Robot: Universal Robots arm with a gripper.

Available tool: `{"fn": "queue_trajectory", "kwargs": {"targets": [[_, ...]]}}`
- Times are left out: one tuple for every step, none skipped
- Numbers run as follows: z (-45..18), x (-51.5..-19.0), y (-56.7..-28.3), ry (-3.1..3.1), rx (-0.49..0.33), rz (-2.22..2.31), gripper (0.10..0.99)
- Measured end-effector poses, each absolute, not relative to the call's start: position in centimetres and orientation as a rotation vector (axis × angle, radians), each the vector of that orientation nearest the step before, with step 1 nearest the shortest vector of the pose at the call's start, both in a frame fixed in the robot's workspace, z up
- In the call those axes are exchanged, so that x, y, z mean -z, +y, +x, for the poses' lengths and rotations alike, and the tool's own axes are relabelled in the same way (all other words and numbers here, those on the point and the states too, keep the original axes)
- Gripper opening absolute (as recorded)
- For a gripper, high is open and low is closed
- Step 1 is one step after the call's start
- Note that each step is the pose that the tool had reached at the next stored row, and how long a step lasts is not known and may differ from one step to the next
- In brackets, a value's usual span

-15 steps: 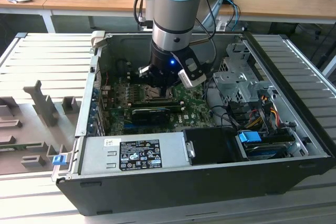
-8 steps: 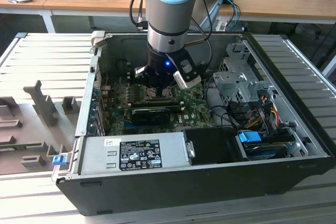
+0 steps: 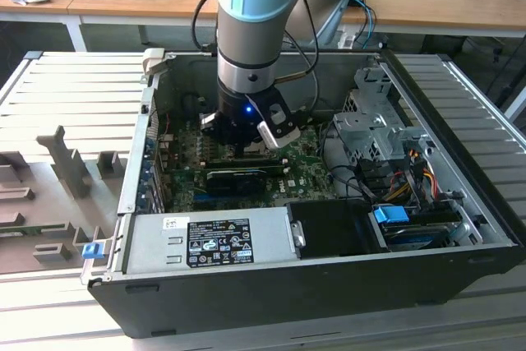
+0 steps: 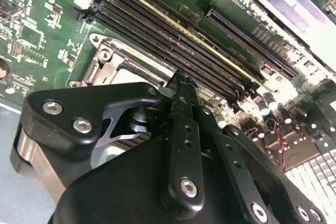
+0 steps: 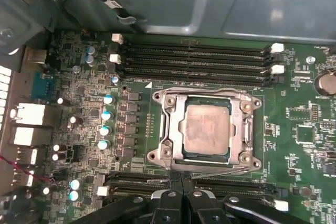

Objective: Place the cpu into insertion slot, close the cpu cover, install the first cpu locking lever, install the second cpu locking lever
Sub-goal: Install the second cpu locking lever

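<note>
Now | cpu (image 5: 206, 129) seated under cpu cover (image 5: 173, 129) | claw (image 5: 181, 182) closed, empty

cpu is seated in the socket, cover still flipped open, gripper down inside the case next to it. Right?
Not quite: the cpu cover is closed, lying flat around the cpu, as the first wrist view shows. The cpu is seated, and the gripper is down inside the case beside the socket.

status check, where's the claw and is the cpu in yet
Claw shut, empty, at the socket edge. cpu seated in insertion slot, cpu cover down over it. Memory slots close by.
</note>
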State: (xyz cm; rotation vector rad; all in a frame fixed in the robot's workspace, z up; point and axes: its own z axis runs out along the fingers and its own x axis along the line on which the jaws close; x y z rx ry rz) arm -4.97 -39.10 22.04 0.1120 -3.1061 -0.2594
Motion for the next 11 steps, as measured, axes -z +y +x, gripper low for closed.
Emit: {"fn": "queue_trajectory", "kwargs": {"targets": [[-5.0,-21.8,-39.1,-3.106,0.260,0.112,0.106],[-5.0,-21.8,-39.1,-3.107,0.261,0.112,0.106],[-5.1,-21.8,-39.1,-3.107,0.267,0.112,0.106],[-5.2,-21.7,-39.1,-3.107,0.279,0.112,0.106],[-5.5,-21.7,-39.1,-3.106,0.293,0.112,0.106],[-5.7,-21.7,-39.1,-3.105,0.299,0.113,0.106],[-5.8,-21.6,-39.1,-3.105,0.302,0.113,0.106],[-5.8,-21.5,-39.1,-3.105,0.305,0.113,0.106],[-5.9,-21.5,-39.2,-3.104,0.312,0.113,0.106],[-6.0,-21.4,-39.2,-3.103,0.327,0.113,0.106],[-6.1,-21.4,-39.4,-3.102,0.344,0.113,0.106]]}}
